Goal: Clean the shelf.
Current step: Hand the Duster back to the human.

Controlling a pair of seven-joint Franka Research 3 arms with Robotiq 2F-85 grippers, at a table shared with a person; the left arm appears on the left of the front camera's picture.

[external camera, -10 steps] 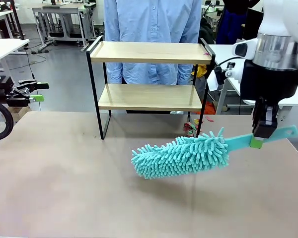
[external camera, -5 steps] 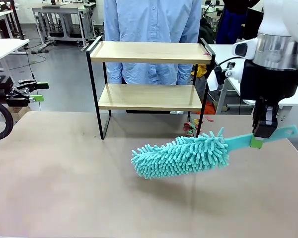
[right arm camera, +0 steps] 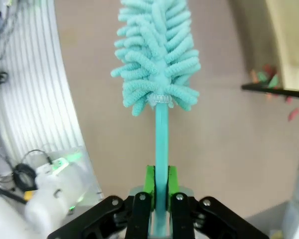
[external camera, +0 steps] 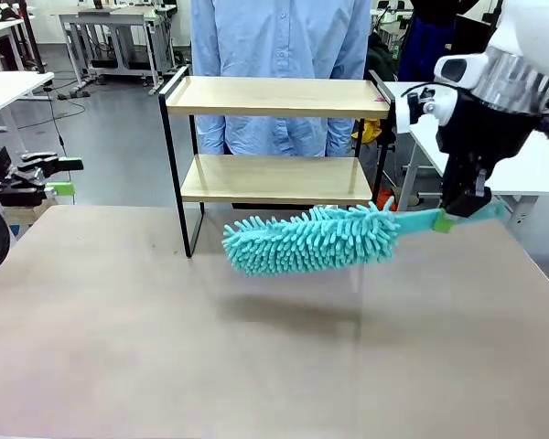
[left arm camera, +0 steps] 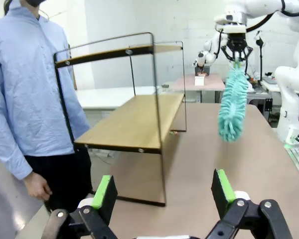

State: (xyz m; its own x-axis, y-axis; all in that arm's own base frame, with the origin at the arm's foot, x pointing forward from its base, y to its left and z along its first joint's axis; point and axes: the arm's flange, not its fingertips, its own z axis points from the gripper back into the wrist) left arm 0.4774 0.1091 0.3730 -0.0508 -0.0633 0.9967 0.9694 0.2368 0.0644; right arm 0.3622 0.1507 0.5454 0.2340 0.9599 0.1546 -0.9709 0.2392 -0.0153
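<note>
at the table's far edge: shelf (external camera: 276,137), two wooden boards in black frame, person (external camera: 280,37) behind. just before its lower board, off the table: teal duster (external camera: 311,240), handle clamped between right gripper (external camera: 459,210) pads. at left edge: left gripper (left arm camera: 162,191), jaws wide apart, holding nothing.

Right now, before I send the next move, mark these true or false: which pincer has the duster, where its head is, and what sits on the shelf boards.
1. The right pincer is shut on the duster handle. True.
2. The duster head rests on the top board of the shelf. False: it hangs in the air in front of the lower board.
3. The left pincer is open and holds nothing. True.
4. Boxes stand on both boards. False: both boards are bare.
5. A person stands behind the shelf. True.
</note>
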